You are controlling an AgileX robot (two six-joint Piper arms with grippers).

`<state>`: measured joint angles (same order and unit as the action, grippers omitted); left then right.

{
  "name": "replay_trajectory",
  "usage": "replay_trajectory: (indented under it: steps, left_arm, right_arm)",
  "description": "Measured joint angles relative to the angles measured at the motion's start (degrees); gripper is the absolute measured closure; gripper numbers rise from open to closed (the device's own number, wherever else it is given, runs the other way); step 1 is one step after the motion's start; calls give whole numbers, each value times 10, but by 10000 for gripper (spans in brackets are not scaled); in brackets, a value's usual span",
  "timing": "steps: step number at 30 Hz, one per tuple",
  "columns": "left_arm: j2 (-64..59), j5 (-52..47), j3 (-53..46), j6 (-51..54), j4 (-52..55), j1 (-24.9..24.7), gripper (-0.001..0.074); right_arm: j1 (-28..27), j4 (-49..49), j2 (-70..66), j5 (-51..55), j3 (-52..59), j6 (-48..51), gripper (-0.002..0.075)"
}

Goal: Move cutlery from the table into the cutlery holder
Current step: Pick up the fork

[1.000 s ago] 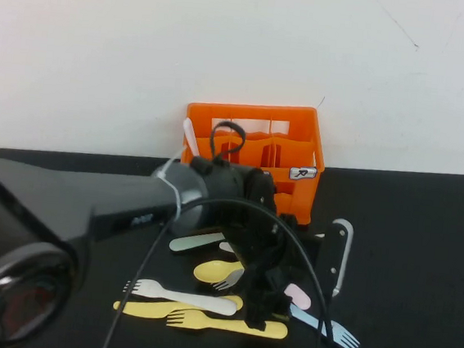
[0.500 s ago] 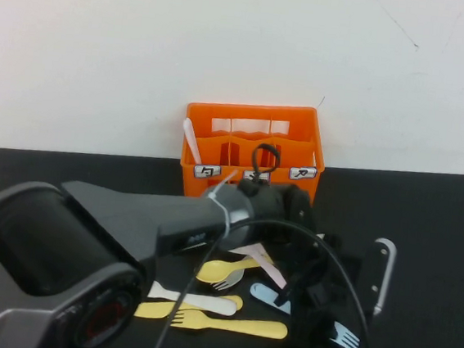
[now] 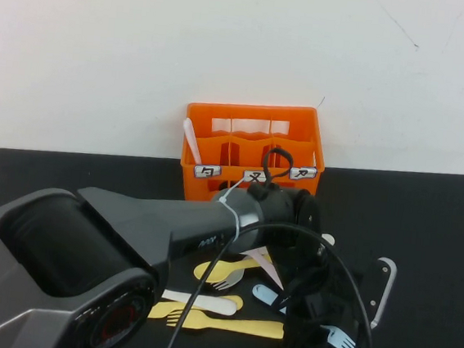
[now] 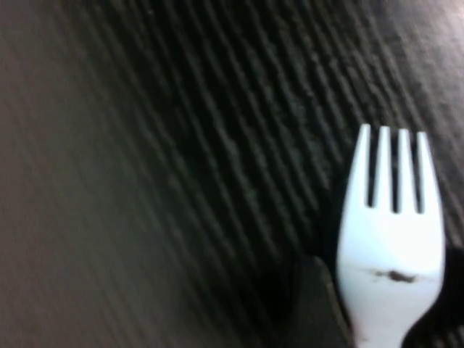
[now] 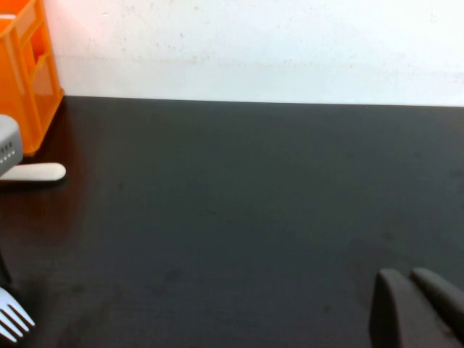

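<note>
Left gripper [image 3: 328, 331] hangs low over the black table [image 3: 432, 226], released with its jaws wide and nothing between them, right above the light blue fork [image 3: 335, 339] it seems to be lining up on. That fork lies flat, its long axis running from the rounded handle end nearer the heap of cutlery out to the tines on the robot's right and toward the robot; the wrist view shows those tines [image 4: 391, 217] just beside one dark fingertip [image 4: 313, 304], apparently not yet straddled. A grasp will likely turn on setting the jaws across that axis. The left arm is plainly the nearer one. Right gripper [image 5: 417, 308] is parked well off to the side, fingertips pressed together and empty. Behind, the orange cutlery holder [image 3: 258, 115] stands against the wall with a white utensil [image 3: 191, 140] leaning in its left compartment. The arm's bulk hides most of the fork's handle and part of the yellow fork [image 3: 226, 325], yellow spoon [image 3: 213, 271] and white piece [image 3: 199, 302].
</note>
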<state>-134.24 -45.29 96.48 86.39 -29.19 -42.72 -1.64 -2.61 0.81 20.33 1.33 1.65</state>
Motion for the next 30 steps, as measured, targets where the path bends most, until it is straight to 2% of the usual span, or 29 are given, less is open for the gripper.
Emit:
replay_trajectory:
  steps: [30]
  left_arm:
    - [2,33,0,-82,44,-14,335]
  right_arm:
    - [0,0,0,0,0,0,729]
